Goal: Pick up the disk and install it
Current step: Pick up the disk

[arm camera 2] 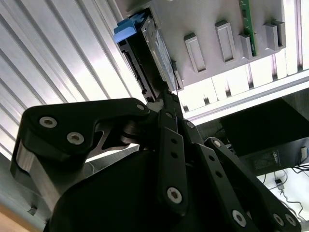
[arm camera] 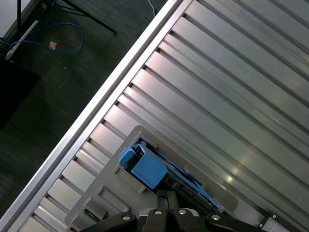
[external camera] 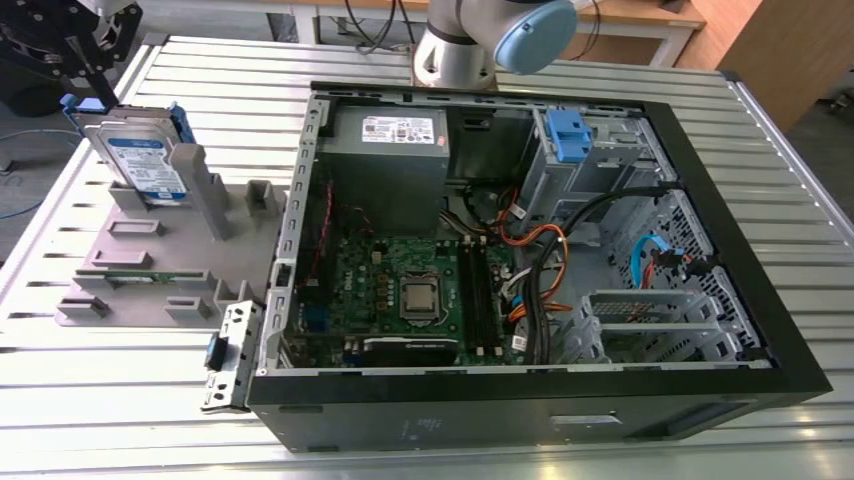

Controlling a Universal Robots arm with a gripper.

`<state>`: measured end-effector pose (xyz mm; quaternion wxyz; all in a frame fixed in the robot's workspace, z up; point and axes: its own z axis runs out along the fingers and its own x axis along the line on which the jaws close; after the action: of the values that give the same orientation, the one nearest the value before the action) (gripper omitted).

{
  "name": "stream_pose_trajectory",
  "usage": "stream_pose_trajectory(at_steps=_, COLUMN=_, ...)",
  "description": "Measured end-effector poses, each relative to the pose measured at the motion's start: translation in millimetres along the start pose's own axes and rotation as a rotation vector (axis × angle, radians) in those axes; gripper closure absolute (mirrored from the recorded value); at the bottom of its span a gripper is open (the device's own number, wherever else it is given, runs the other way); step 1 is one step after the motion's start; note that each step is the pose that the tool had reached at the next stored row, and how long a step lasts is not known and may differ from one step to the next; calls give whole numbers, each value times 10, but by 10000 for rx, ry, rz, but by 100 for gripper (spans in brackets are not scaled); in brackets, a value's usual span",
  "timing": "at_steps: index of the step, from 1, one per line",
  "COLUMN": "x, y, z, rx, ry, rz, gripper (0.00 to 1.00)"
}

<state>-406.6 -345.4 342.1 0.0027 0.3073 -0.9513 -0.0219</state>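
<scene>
Your gripper, fingers pinched narrow and empty, hangs just above the disk, which stands on edge in its grey holder.

Ribbed aluminium table; dark floor beside it; wooden furniture beyond; glare on slats.

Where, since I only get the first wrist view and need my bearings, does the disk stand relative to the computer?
Observer: The disk stands upright in a grey fixture, on the exterior view's left of the open computer case.
Operator: And the gripper?
Observer: The gripper hangs just over the disk's top edge; contact I cannot tell.
Operator: Anything blue inside the case?
Observer: A blue latch handle sits on the metal drive cage.
</scene>
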Motion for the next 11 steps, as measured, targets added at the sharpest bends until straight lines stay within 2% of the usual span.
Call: stream_pose_trajectory(at_steps=11, x=0, y=0, z=0, rx=-1, ry=4, rz=-86, gripper=89)
